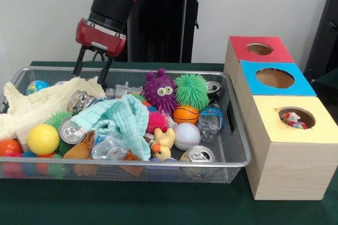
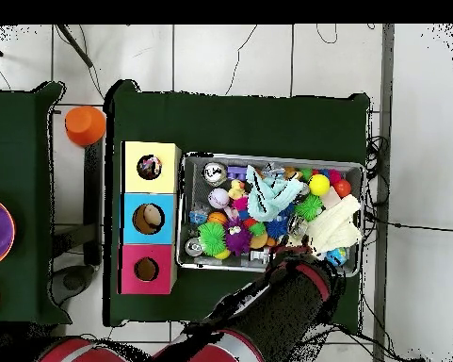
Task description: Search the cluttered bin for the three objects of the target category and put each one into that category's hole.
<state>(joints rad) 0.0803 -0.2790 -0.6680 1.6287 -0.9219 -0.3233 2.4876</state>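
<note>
A silver wire-mesh bin (image 1: 232, 151) sits on the green tabletop, packed with clutter. Several crushed silver drink cans lie in it: one (image 1: 71, 130) top-up near the front left by a yellow ball (image 1: 43, 139), one (image 1: 200, 155) at the front right corner, one (image 1: 80, 100) on its side against the cream cloth (image 1: 31, 106), one (image 1: 213, 88) at the far right behind the green spiky ball (image 1: 191, 91). Crumpled clear plastic bottles (image 1: 108, 147) lie among them. Just beside the bin's right end stand three wooden boxes in a row, each with a round hole on top: a red-topped one (image 1: 260, 48) farthest back, a blue-topped one (image 1: 274, 78) in the middle, and a yellow-topped one (image 1: 297, 117) nearest, with small colourful items showing inside its hole.
</note>
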